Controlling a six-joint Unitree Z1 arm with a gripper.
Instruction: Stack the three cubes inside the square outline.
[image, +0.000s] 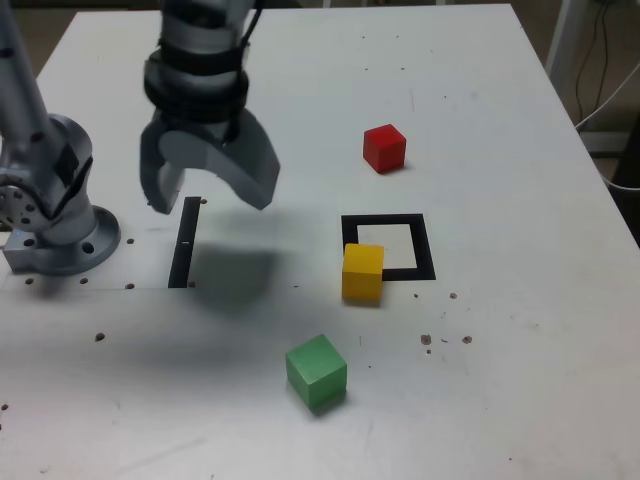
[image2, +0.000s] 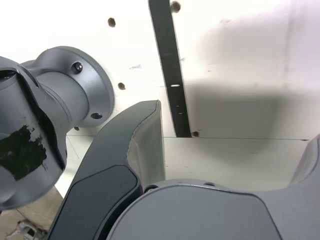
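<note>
Wide open hangs the grey claw (image: 211, 205), fingers spread apart with nothing between them, up over the white counter (image: 520, 380) in the exterior view's left half. And what's cut off? Plenty: the arm above it runs out of the exterior view's top edge, its outline softly blurred, and in the wrist view one finger is only partly in the picture, sliced by the border.

Over to the square outline, a black tape frame with a white centre (image: 428, 248), and look, its near-left corner is hidden by the solid yellow cube (image: 362, 275)! That cube sits across the corner, partly on the tape and partly outside. Beyond the frame, toward the exterior view's top, sits the small matte red cube (image: 384, 148), apart from the tape. Nearer the camera, turned cornerwise, it's the matte green cube (image: 317, 370), its lower sides in shade. Three cubes, all separate, all on the counter!

Around them now: a straight black strip (image: 185, 243) lies between the round grey metal base (image: 78, 245) and a soft shadow (image: 235, 272). In the wrist view, that strip runs off the border. Small dark holes dot the counter, and a thin white cable (image: 606, 103) loops past the exterior view's right edge.
</note>
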